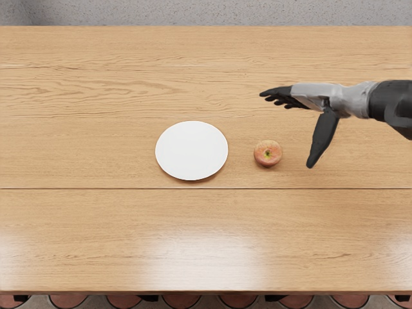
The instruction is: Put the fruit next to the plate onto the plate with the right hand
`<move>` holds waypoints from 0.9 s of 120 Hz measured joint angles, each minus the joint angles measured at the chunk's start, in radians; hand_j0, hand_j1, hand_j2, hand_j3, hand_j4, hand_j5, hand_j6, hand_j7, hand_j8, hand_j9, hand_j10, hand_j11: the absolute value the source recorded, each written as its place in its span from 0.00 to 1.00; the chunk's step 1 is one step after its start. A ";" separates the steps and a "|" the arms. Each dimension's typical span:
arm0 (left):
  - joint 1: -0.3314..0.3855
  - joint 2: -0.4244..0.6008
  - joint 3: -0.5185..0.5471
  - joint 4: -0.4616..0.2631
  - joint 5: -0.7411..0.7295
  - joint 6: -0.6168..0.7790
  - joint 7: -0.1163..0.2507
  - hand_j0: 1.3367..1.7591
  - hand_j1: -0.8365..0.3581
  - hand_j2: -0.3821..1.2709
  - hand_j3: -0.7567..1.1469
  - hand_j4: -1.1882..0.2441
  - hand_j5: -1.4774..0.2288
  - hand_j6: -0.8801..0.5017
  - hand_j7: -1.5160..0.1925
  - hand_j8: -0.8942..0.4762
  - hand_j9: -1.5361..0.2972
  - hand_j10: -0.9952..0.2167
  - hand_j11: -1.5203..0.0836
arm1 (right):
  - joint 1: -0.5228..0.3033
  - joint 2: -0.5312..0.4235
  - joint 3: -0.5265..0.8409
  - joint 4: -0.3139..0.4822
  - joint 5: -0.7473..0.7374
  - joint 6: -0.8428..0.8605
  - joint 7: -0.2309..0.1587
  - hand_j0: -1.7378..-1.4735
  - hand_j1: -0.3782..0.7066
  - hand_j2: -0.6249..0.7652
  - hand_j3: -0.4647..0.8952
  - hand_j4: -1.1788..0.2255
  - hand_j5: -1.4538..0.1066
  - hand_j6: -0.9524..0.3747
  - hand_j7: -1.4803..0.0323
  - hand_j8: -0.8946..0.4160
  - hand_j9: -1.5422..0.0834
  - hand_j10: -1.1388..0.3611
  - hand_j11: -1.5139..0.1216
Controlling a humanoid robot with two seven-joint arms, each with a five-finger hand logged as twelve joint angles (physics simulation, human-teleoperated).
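Note:
A round white plate (191, 150) lies flat near the middle of the wooden table. To its right, a small gap away, sits a red-yellow apple (268, 153), upright with its stem dimple showing. My right hand (297, 122) reaches in from the right edge, hovering above and to the right of the apple. Its fingers (277, 96) are spread toward the left and its thumb (320, 141) hangs downward beside the apple. It holds nothing and does not touch the fruit.
The wooden table (206, 238) spreads wide around the plate and apple, with its far edge at the top and its near edge at the bottom of the view. Brownish round shapes (180, 300) show below the near edge.

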 joint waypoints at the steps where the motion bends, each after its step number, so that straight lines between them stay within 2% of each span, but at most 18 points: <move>1: 0.000 0.000 0.000 0.000 0.000 0.000 0.000 0.76 0.76 0.26 0.40 0.67 0.69 0.47 0.71 0.48 0.67 0.63 0.76 | 0.001 0.005 -0.006 0.002 -0.005 -0.012 -0.004 0.30 0.07 0.44 0.34 0.81 0.90 0.69 0.95 0.65 0.92 0.73 0.89; 18: 0.000 0.000 0.000 0.000 0.000 0.000 0.000 0.76 0.76 0.26 0.40 0.67 0.69 0.47 0.71 0.48 0.67 0.63 0.76 | 0.054 0.056 -0.156 0.022 -0.045 -0.205 -0.053 0.30 0.07 0.44 0.34 0.81 0.90 0.68 0.94 0.65 0.92 0.73 0.89; 36: 0.000 0.000 0.000 0.000 0.000 0.000 0.000 0.76 0.76 0.26 0.40 0.67 0.69 0.47 0.71 0.48 0.67 0.63 0.76 | 0.213 0.108 -0.411 0.047 -0.048 -0.384 -0.089 0.30 0.07 0.44 0.34 0.81 0.90 0.68 0.94 0.65 0.92 0.73 0.89; 48: 0.000 0.000 0.000 0.000 0.000 0.000 0.000 0.76 0.76 0.26 0.40 0.67 0.69 0.47 0.71 0.48 0.67 0.63 0.76 | 0.268 0.146 -0.511 0.052 -0.046 -0.460 -0.118 0.30 0.07 0.44 0.34 0.81 0.90 0.68 0.94 0.65 0.92 0.73 0.89; 58: 0.001 0.000 0.000 0.000 0.000 0.000 0.000 0.76 0.76 0.26 0.40 0.67 0.69 0.47 0.71 0.48 0.67 0.63 0.76 | 0.288 0.176 -0.563 0.054 -0.045 -0.513 -0.132 0.30 0.07 0.44 0.34 0.81 0.90 0.68 0.94 0.65 0.92 0.73 0.89; 76: 0.000 0.000 0.000 0.000 0.000 0.000 0.000 0.76 0.76 0.26 0.40 0.67 0.69 0.47 0.71 0.48 0.67 0.63 0.76 | 0.303 0.214 -0.606 0.054 -0.045 -0.580 -0.179 0.30 0.07 0.44 0.34 0.81 0.90 0.68 0.94 0.65 0.91 0.73 0.89; 108: 0.000 0.000 0.000 0.000 0.000 0.000 0.000 0.76 0.76 0.26 0.40 0.67 0.69 0.47 0.71 0.48 0.67 0.63 0.76 | 0.308 0.242 -0.657 0.047 -0.045 -0.670 -0.193 0.30 0.10 0.44 0.34 0.79 0.88 0.66 0.92 0.63 0.90 0.71 0.87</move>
